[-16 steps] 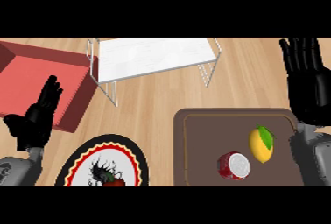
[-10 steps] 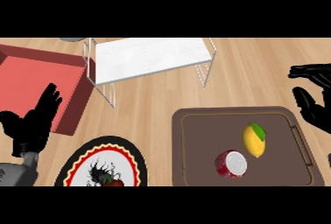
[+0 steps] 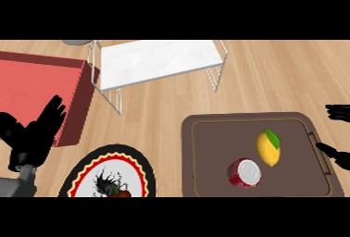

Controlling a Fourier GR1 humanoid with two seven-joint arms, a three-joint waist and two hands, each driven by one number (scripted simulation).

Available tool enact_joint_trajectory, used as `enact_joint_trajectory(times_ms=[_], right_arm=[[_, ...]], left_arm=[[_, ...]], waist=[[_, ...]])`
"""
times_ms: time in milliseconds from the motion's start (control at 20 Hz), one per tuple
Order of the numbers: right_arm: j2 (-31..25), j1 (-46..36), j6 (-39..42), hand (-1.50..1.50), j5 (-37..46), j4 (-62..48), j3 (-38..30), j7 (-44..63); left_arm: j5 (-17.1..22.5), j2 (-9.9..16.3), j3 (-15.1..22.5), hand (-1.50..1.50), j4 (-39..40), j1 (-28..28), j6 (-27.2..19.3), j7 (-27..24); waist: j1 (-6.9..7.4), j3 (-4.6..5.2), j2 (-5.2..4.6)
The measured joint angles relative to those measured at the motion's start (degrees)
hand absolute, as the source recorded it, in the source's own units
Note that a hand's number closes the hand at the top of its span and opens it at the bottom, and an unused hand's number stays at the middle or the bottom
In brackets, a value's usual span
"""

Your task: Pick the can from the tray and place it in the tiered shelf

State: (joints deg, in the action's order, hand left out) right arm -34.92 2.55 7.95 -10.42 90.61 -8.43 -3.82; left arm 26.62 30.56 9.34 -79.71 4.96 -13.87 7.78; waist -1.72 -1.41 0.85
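Now the right hand (image 3: 338, 134) has swung from the upper right down to the right edge, beside the tray (image 3: 205, 152) — fingers spread, holding nothing. The can (image 3: 245, 172) lies untouched beside the lemon (image 3: 269, 147). Left hand (image 3: 34, 136) rests open, lower left.

A yellow lemon with a green leaf at its upper end (image 3: 269, 146) lies a little right of the middle of its brown holder, its long axis running up and down the view. At the lower left a round plate with a black rim, a red and yellow zigzag border and a white middle bearing a dark motif (image 3: 109, 176) sits on the light wooden counter top (image 3: 273, 74). A flat red rectangular box with a darker red side wall (image 3: 41, 92) lies at the left. A grey round object (image 3: 77, 42) peeks in at the top edge.
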Motion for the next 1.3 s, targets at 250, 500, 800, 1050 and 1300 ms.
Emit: enact_joint_trajectory(times_ms=[250,500,800,1050,1300], right_arm=[[-4.64,4.12,9.4,-1.5,-3.18,3.65,0.04,-1.44],[-9.67,7.19,15.4,-1.5,-6.77,11.42,-0.62,3.23],[-13.22,8.26,13.79,-1.5,-7.51,23.74,1.01,16.91],[-13.53,6.3,7.5,-1.5,-5.76,32.93,3.97,31.3],[-13.17,2.42,2.63,-1.5,0.08,37.72,10.32,43.76]], left_arm=[[-0.53,-0.2,0.02,0.0,-0.78,-1.24,0.12,1.6],[-0.7,-0.39,0.06,0.0,-2.99,-3.45,0.22,3.18],[-1.31,-1.06,0.14,0.0,-4.21,-4.88,0.23,4.27],[-2.05,-2.01,0.39,0.0,-4.78,-5.04,0.5,4.43],[-2.7,-2.93,0.5,0.0,-4.87,-4.03,0.67,5.42]], waist=[[-0.08,-0.03,0.34],[0.13,0.22,0.45],[0.55,0.39,0.31],[1.23,0.47,0.09],[2.13,0.5,-0.16]])
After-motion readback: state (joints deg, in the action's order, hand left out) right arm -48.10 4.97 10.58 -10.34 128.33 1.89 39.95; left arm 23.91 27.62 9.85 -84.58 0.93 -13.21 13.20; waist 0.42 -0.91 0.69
